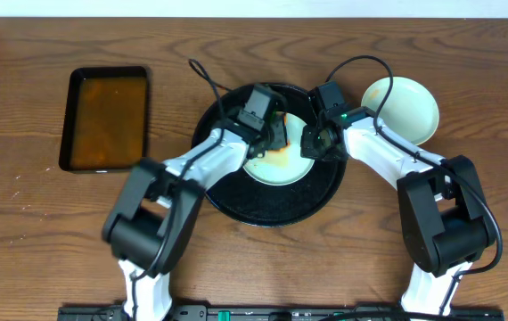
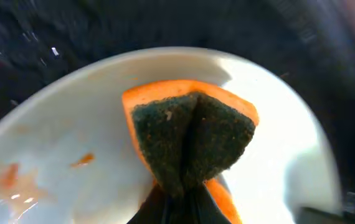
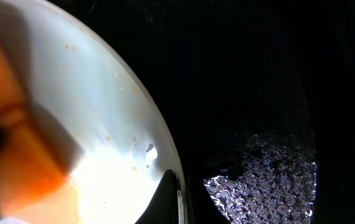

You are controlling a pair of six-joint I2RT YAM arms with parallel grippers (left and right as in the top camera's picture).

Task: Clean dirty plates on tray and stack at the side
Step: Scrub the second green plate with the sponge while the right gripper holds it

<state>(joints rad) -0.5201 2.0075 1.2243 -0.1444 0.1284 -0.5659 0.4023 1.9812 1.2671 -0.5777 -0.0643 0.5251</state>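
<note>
On the round tray (image 1: 227, 203), centre table, sits the smeared plate (image 1: 282, 169). Left gripper (image 2: 184, 202) clamps a folded sponge (image 2: 193, 140) for scrubbing; right gripper (image 3: 180, 198) pinches the plate's right rim, I judge to steady it. Second plate (image 1: 404, 107) lies off-tray, far right.

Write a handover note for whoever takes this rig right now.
Left gripper: shut on the sponge, on the smeared plate in the round tray.
Right gripper: jaws pinch that plate's rim.
Done: one pale plate sits off the tray, at its right, still has an orange smear.
Left: wipe off the orange smears, then stack the plate on the pale one. No third plate in view.
</note>
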